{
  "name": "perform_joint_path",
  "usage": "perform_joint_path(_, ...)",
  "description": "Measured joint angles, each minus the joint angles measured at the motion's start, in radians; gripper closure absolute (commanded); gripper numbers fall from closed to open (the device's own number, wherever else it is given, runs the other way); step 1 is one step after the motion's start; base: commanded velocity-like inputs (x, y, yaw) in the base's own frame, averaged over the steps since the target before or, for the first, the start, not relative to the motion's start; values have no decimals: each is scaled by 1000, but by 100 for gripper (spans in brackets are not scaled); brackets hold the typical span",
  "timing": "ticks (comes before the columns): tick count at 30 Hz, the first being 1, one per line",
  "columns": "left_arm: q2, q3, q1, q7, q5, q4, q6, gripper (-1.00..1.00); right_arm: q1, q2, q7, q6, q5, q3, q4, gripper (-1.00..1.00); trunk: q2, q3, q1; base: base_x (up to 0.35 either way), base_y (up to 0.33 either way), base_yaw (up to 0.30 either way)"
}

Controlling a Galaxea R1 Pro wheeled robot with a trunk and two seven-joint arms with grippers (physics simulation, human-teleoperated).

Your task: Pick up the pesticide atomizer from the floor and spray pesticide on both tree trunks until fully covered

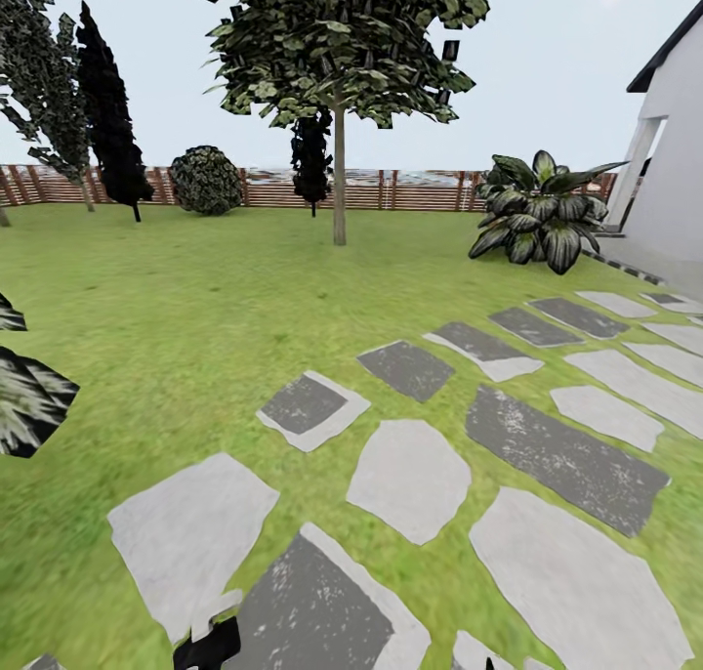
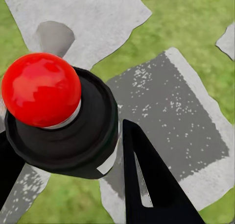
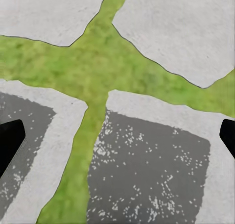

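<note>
One tree (image 1: 332,35) stands mid-lawn ahead, its straight grey-brown tree trunk (image 1: 339,187) bare, with no white specks visible at this distance. Another mottled leafy tree (image 1: 39,74) rises at the far left by the fence. In the left wrist view, my left gripper (image 2: 63,131) is shut on the pesticide atomizer (image 2: 58,121), seen end-on as a black round cap with a glossy red knob. A dark finger (image 2: 152,185) presses its side. The left gripper (image 1: 210,643) pokes in at the head view's lower edge. My right gripper (image 3: 117,140) is open over paving, fingertips (image 3: 10,140) far apart.
Grey and dark stepping stones (image 1: 410,475) cross the grass (image 1: 195,299) beneath me. A brown slat fence (image 1: 273,189) rings the lawn. Near-black conifers (image 1: 109,113), a round bush (image 1: 205,180) and a broad-leafed plant (image 1: 537,216) stand about. A white house wall (image 1: 674,162) is at right.
</note>
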Motion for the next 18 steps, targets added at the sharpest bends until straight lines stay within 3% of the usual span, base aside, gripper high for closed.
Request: perform_joint_path(18, 0, 0, 0, 0, 0, 0, 0, 100, 0, 0, 0, 0, 0, 0, -1, -100, 0, 0, 0, 333, 0, 0)
